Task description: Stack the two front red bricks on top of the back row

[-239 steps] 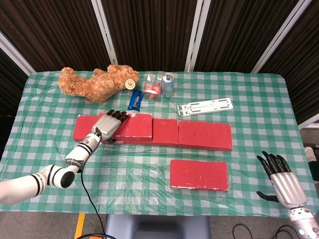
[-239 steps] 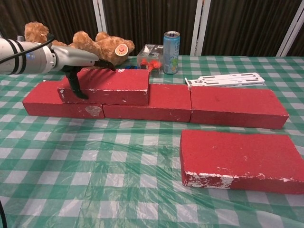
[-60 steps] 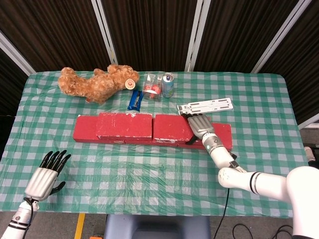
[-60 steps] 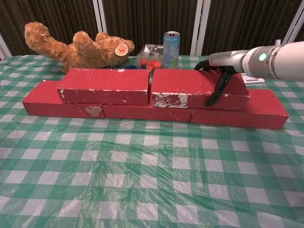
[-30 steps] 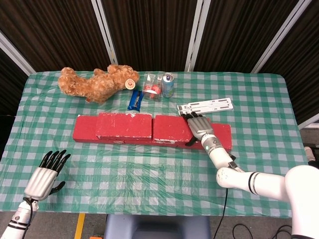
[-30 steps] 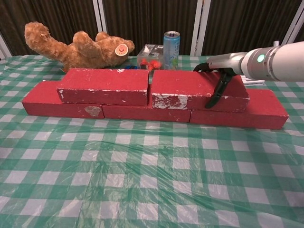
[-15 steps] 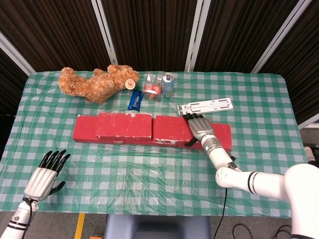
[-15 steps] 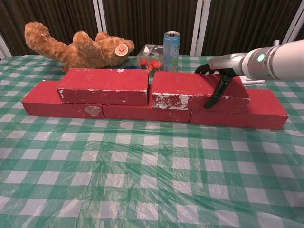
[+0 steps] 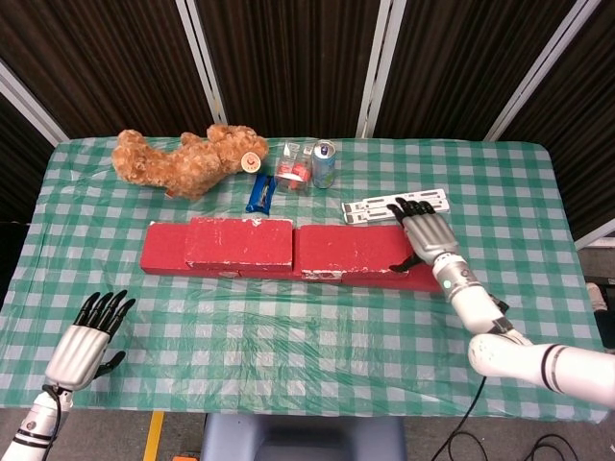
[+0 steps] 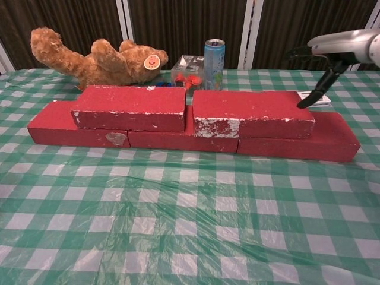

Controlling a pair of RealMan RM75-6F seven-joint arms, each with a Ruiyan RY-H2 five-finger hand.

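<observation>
Atop the back row [image 10: 184, 140], both rectangular red bricks [image 10: 252, 113] sit stacked; right robot hand [image 9: 426, 234] hovers open, empty beside them — its fingers could clip the right brick's end, shifting it.

Red bricks [image 10: 178, 116], green-white checked tablecloth [image 10: 178, 225], brown teddy bear [image 10: 95, 59].

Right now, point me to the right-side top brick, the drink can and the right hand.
Right-side top brick [image 10: 252, 110]: chest view, middle of its top face.
Drink can [image 10: 214, 64]: chest view, middle of its side wall.
Right hand [image 9: 426, 235]: head view, back of the hand.
</observation>
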